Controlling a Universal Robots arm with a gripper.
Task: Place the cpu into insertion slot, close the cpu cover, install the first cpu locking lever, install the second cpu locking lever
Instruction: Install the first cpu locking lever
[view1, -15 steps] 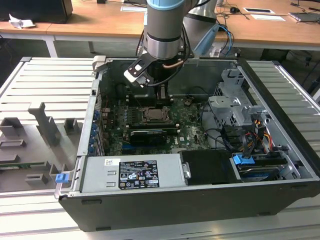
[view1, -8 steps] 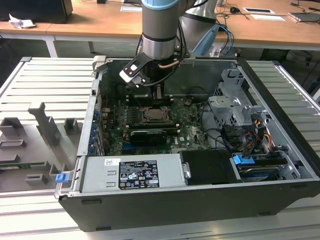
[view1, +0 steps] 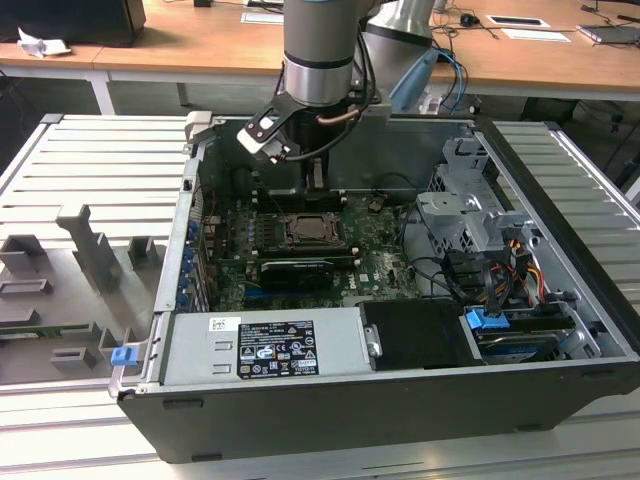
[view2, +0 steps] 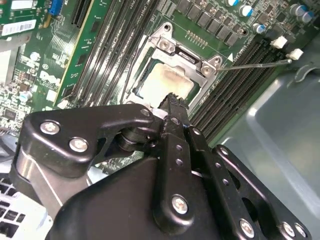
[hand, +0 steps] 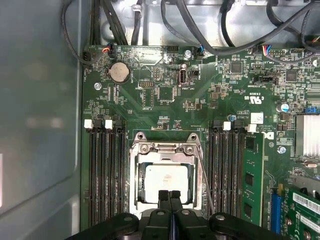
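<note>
End effector (hand: 170, 196) closed, empty, over cpu (hand: 165, 179) in both wrist views; exterior view adds power supply (view1: 335, 350).

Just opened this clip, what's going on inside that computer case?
One robot arm reaches into the open computer case. Its pincer, shut and holding nothing, is poised over the edge of the cpu. The cpu already sits in the insertion slot, with the cpu cover lying down around it. A thin locking lever sticks out sideways, apparently unlatched.
</note>
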